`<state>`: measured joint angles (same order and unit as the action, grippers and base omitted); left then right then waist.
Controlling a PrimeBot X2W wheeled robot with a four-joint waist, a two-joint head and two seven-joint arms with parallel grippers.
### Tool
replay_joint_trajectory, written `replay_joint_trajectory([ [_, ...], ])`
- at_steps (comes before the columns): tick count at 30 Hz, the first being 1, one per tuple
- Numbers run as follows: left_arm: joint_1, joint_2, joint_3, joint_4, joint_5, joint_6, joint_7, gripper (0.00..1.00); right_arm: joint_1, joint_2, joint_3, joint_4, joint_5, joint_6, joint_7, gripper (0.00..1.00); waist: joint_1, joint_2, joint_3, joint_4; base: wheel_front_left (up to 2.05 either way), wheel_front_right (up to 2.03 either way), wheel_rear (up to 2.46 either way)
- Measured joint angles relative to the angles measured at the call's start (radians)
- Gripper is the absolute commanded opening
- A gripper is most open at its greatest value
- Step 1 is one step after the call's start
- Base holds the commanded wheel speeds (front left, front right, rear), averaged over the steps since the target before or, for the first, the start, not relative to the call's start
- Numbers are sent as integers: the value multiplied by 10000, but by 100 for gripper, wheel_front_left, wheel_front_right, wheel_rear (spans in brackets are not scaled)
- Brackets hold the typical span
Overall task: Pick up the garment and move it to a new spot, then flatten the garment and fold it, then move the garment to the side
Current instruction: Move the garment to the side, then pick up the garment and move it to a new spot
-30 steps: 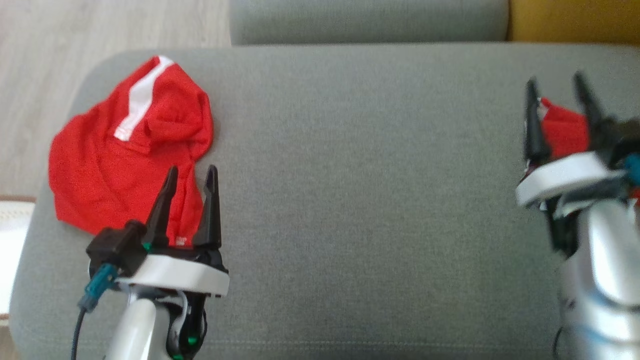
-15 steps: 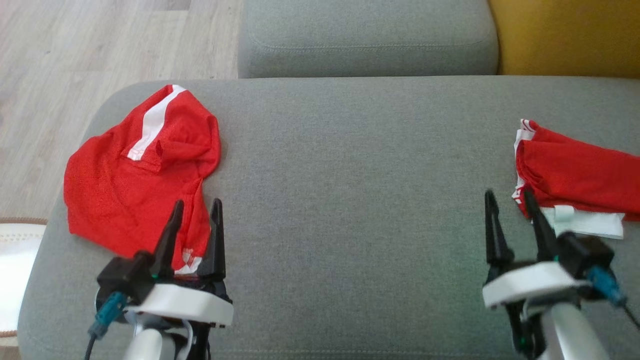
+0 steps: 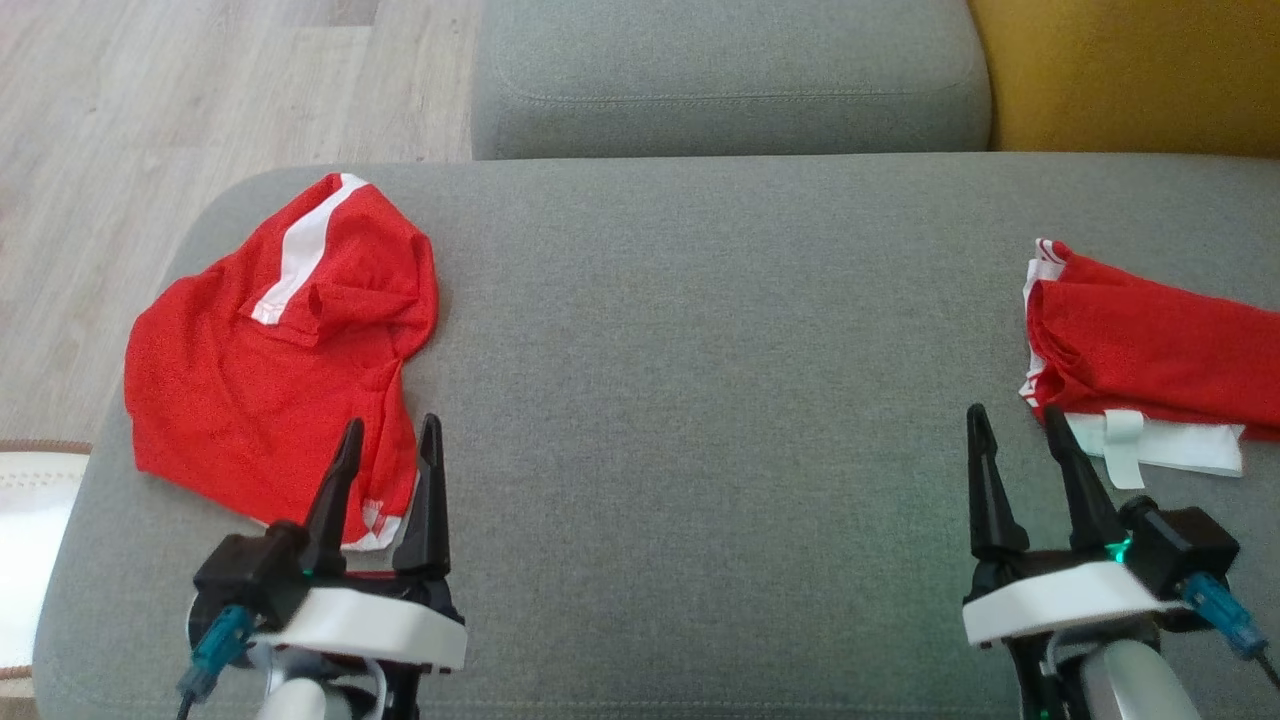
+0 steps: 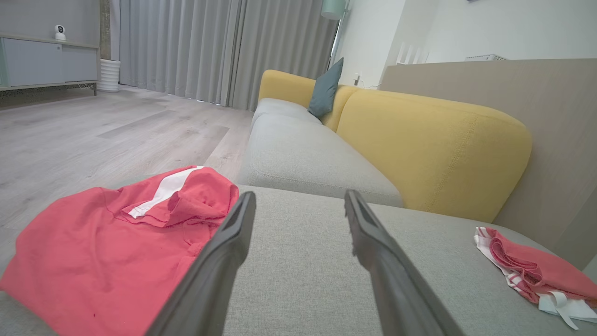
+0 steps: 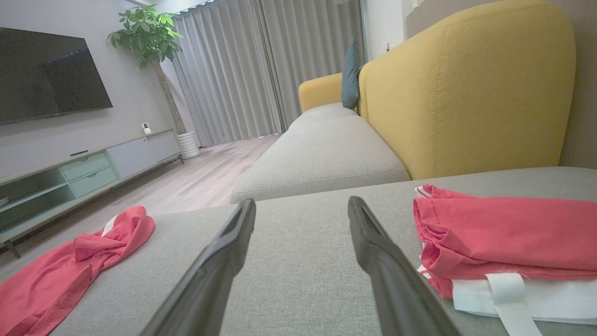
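A crumpled red garment (image 3: 250, 400) with a white stripe lies on the left end of the grey cushion (image 3: 700, 350); it is also in the left wrist view (image 4: 93, 247) and the right wrist view (image 5: 56, 270). My left gripper (image 3: 391, 425) stands open at its near right edge, fingers empty (image 4: 301, 193). A second red garment (image 3: 1150, 340), folded on a white layer, lies at the cushion's right end (image 4: 536, 270) (image 5: 503, 233). My right gripper (image 3: 1012, 412) is open and empty just near and left of it (image 5: 302, 200).
Behind the cushion runs a grey sofa seat (image 3: 730, 80) with a yellow backrest (image 3: 1130, 70). Wooden floor (image 3: 150, 120) lies past the cushion's left edge, with a white object (image 3: 30, 500) low at the left. A TV stand (image 5: 70, 172) lines the far wall.
My right gripper has drawn back from the folded garment toward the cushion's near edge, leaving it lying there. The head camera shifted too. The left gripper has barely moved.
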<state>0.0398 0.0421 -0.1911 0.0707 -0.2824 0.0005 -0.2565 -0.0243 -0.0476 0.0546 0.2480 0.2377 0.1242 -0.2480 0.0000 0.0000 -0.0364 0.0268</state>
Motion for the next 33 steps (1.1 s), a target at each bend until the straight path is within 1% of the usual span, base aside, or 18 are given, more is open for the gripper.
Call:
replay_joint_trajectory([
  [12,1,2,-4,-15,12,0,0,100,162,0,-46,-90,2,0,-2,100,0,0,4,77,0,0,0],
  [18,-7,4,-27,-4,12,-4,0,100,164,0,-159,-88,2,0,-2,100,0,0,9,343,0,0,0],
  [22,-13,6,-54,0,12,-2,0,100,168,2,-144,-84,2,0,-4,100,0,0,-10,768,0,0,0],
  [26,-16,6,-4,38,13,-4,0,100,176,4,4,-71,10,0,-17,100,0,0,-49,1368,0,0,0],
  [29,-13,8,115,82,155,-4,0,100,196,12,171,-23,111,0,-23,100,0,0,-86,1896,0,0,0],
  [30,-10,10,171,127,174,-12,0,100,221,12,297,2,190,0,-27,100,0,0,-114,2274,0,0,0],
  [33,-4,12,309,169,267,-81,0,100,312,17,504,67,280,0,-27,100,0,0,-161,2851,0,0,0],
])
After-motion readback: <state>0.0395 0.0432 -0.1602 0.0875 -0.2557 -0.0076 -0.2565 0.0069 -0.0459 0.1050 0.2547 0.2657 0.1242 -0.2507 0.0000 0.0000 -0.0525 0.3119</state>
